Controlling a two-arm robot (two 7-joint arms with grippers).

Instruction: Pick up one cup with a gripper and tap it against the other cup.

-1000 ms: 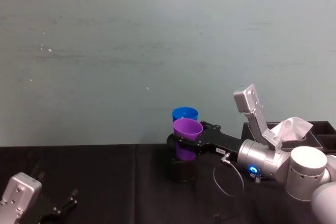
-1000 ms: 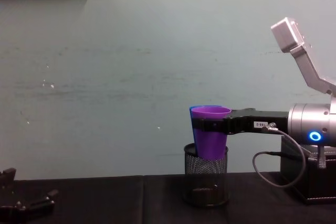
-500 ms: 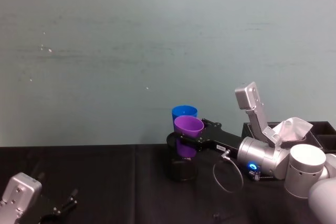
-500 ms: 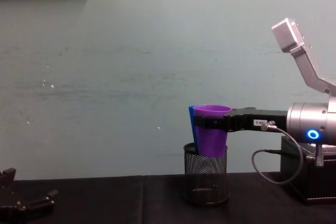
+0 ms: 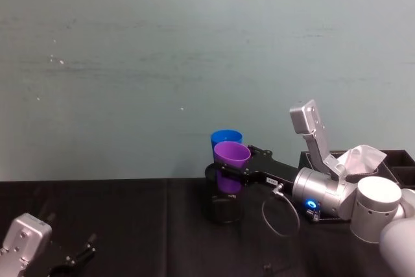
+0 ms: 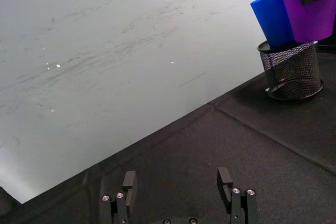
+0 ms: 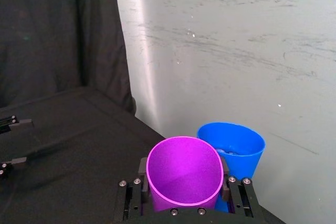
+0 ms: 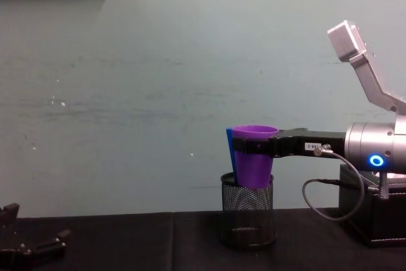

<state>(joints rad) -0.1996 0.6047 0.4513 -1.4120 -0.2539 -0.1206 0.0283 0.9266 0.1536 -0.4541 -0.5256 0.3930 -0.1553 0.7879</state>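
My right gripper is shut on the purple cup and holds it upright in the air. The cup's base hangs level with the rim of a black mesh pen holder. The blue cup sticks out of that holder, just behind the purple one. Their sides look to be touching. My left gripper rests open, low at the near left.
A black box with white tissue stands at the right, behind my right arm. A grey cable loops under the right wrist. A pale green wall rises right behind the black cloth.
My right gripper has carried the purple cup slightly away from me and closer to the blue cup, which has shifted a little to the left. The left arm has not moved.
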